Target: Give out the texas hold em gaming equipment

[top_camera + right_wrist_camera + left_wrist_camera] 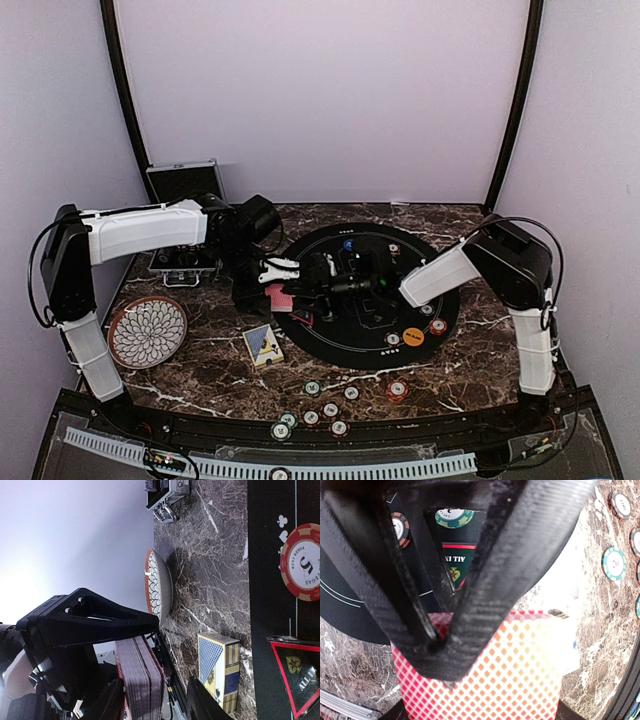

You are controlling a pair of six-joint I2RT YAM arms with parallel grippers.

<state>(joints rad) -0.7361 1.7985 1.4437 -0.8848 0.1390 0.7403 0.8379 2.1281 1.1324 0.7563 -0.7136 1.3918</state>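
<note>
**A:** The left gripper [445, 647] is clenched on the red-backed deck [490, 680], pinching it near one edge. The pack is up in the air, just over the left rim of the black mat [330, 340].

**B:** And here's the right gripper [157, 702], nose to nose with it! From its wrist the deck shows edge-on, a stack of card edges. One finger stands on each side of the stack's thickness.

**A:** Grasping yet?

**B:** Not from what I see. The jaws are apart, with a gap showing on the card box [217, 672] side. I'd call it released, nothing held.

**A:** So the deck sits straight ahead of the right gripper, and its long axis runs along the fingers, not across them.

**B:** Looks that way. My read is that a card gets peeled off next. The faces need to meet the pads squarely.

**A:** Poses?

**B:** The left arm stretches in level from the left side of the desk [200, 370]. The right arm's elbow is high, and its forearm slants down across the mat.

**A:** Poker chips [312, 388] wait along the front, and the red triangle [295, 677] is on the mat.
</note>
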